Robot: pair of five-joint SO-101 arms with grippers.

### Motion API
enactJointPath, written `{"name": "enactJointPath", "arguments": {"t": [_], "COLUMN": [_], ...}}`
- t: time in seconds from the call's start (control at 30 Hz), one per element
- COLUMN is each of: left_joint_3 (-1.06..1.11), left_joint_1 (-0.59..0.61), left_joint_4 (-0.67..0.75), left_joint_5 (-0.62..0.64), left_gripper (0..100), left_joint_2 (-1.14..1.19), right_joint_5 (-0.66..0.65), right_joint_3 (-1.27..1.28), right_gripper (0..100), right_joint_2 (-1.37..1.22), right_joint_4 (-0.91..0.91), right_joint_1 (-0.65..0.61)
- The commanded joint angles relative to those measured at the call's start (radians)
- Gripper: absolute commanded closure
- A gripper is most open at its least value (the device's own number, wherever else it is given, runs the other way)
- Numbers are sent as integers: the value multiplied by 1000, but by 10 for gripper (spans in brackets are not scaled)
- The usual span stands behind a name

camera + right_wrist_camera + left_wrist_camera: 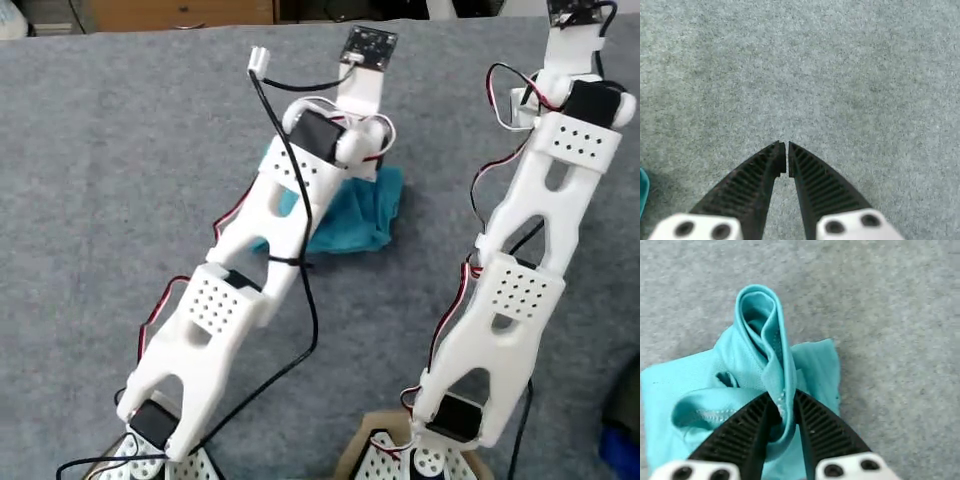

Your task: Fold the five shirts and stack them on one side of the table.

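Note:
A teal shirt [355,218] lies crumpled on the grey cloth near the middle of the table, partly under the left arm. In the left wrist view the same teal shirt [765,370] has a raised fold pinched between my black fingers; the left gripper [786,400] is shut on that fold. My right gripper [786,148] hangs above bare grey cloth with its tips together and nothing between them. A sliver of teal [642,192] sits at the edge of the right wrist view.
The grey table cover [120,160] spreads wide on the left side. Black and red cables [290,180] trail over the left arm. A dark blue object [620,440] sits at the near right edge. A wooden cabinet [180,12] stands beyond the far edge.

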State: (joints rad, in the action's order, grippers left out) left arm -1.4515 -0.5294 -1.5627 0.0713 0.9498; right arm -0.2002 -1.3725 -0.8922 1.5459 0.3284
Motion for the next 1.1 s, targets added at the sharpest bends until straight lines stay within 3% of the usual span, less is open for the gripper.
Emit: {"name": "enactJointPath", "arguments": {"t": [0.0,0.13,0.23,0.37,0.7,0.87,1.07], "left_joint_3": [-2,81,126,110,-89,71,124], "left_joint_1": [-32,-28,-26,11,209,316,338], "left_joint_4": [35,95,87,95,17,61,80], "left_joint_5": [14,14,26,175,209,206,206], "left_gripper": [979,953,843,767,774,888,981], "left_joint_2": [-70,-54,-53,-64,-53,-15,45], "right_joint_5": [-11,-11,-11,-11,0,2,2], "right_joint_3": [-50,-50,-47,-44,-48,-94,-84], "right_gripper": [969,969,969,969,971,973,973], "right_joint_2": [5,5,5,5,7,25,25], "right_joint_4": [-23,-21,-21,-23,-5,143,207], "right_joint_1": [21,21,21,21,-18,-226,-444]}}
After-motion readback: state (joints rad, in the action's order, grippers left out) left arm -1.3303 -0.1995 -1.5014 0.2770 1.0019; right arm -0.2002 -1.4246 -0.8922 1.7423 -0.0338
